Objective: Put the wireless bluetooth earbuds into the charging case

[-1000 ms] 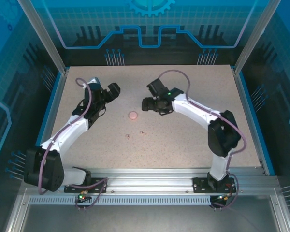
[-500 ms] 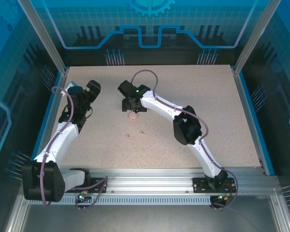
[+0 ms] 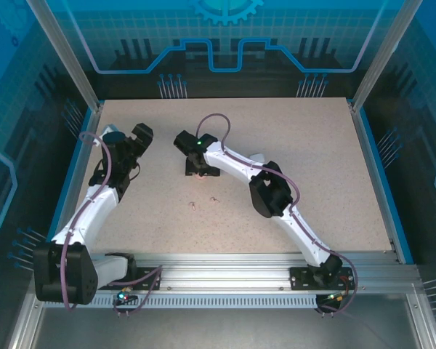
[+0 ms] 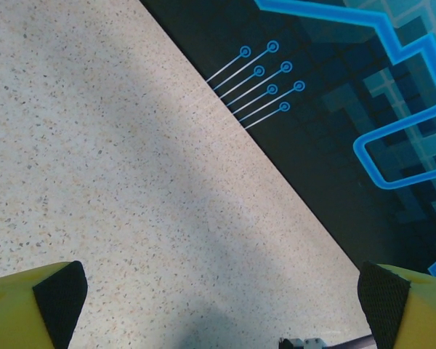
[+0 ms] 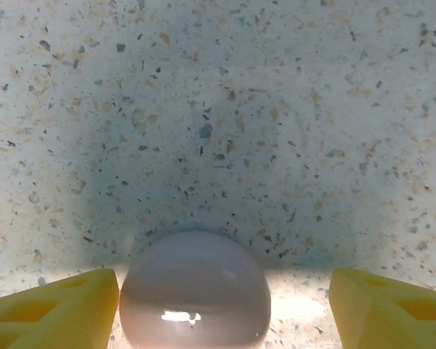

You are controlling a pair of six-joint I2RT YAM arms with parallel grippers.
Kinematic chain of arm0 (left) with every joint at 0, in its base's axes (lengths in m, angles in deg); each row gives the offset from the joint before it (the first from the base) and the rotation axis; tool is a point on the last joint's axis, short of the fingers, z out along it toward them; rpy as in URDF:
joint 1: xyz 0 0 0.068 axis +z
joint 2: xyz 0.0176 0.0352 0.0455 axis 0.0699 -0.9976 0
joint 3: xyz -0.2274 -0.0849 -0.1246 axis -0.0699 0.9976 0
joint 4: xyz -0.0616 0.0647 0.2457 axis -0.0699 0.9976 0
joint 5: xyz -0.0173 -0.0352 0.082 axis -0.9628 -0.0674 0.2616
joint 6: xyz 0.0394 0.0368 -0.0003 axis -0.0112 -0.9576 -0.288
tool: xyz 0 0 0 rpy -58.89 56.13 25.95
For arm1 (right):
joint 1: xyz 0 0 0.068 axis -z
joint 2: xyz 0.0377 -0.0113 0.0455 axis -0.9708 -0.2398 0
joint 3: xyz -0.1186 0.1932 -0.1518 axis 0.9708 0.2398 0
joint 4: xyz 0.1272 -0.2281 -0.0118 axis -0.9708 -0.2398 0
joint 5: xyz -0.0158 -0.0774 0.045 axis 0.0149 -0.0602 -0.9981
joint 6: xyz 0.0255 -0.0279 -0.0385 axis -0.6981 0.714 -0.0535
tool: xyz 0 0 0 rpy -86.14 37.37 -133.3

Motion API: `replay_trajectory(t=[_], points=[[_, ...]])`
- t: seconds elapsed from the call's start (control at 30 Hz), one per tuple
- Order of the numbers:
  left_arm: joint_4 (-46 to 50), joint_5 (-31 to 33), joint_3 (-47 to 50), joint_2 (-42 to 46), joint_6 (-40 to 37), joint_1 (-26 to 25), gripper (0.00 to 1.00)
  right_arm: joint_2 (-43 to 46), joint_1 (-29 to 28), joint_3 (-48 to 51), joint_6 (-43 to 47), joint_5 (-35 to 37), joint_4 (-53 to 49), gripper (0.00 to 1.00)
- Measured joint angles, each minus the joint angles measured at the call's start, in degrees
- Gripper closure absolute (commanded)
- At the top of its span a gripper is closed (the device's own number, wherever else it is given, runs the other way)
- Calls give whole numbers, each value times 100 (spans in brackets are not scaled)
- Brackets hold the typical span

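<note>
Two tiny pale earbuds (image 3: 193, 205) lying loose on speckled beige tabletop (image 3: 312, 145), near glossy pink round case (image 5: 195, 291); my right gripper (image 5: 225, 309) straddling case, fingers parted, unclamped, readying grasp; my left gripper (image 4: 219, 302) hanging wide apart, empty, parked aside.

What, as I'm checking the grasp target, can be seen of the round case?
The case is a small, smooth dome, pale pinkish-grey and glossy like plastic, with a glare spot low on its front. No seam shows; it looks closed. It lies on the speckled table, in shadow, between the open right end effector's yellow fingers: very near one, contact unclear, well apart from the other.
</note>
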Motion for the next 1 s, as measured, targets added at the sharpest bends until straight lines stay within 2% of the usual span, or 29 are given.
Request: replay_trajectory(t=[0.37, 0.87, 1.0], points=[[0, -87, 28, 0, 0, 0, 1, -212, -46, -236, -122, 7, -46, 31], [0, -107, 28, 0, -4, 0, 1, -212, -42, -236, -122, 7, -59, 33], [0, -109, 28, 0, -2, 0, 1, -212, -42, -236, -125, 4, -63, 38]])
